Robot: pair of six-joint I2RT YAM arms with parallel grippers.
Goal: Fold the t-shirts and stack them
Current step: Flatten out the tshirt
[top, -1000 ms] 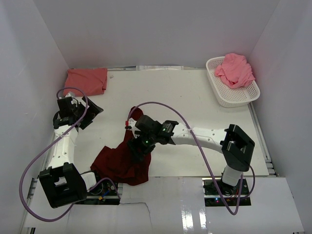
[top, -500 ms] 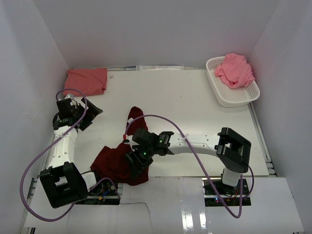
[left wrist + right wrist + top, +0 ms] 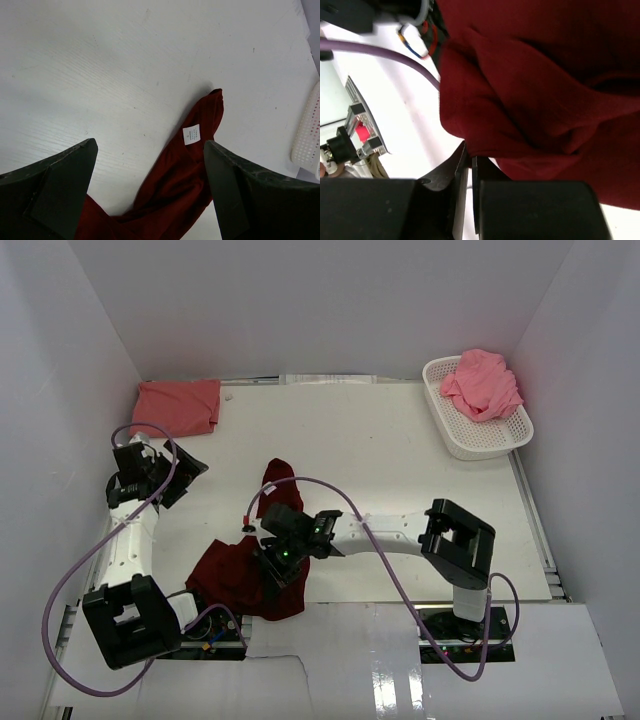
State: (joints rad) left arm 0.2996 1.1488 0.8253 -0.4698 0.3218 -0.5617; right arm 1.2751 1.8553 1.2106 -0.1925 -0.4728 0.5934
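White-walled booth around a white table

Plain matte white walls enclose the scene: a back wall [image 3: 320, 310], a left wall [image 3: 50, 370] and a right wall [image 3: 595, 410]. They meet a white table [image 3: 400, 460], whose faint wood grain shows in the left wrist view. A glossy white panel [image 3: 380, 670] along the near edge reflects soft, even light.

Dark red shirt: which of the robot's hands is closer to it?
Right. The right hand is on the dark red shirt, shut on its edge; the left hand hangs open, apart, to its left.
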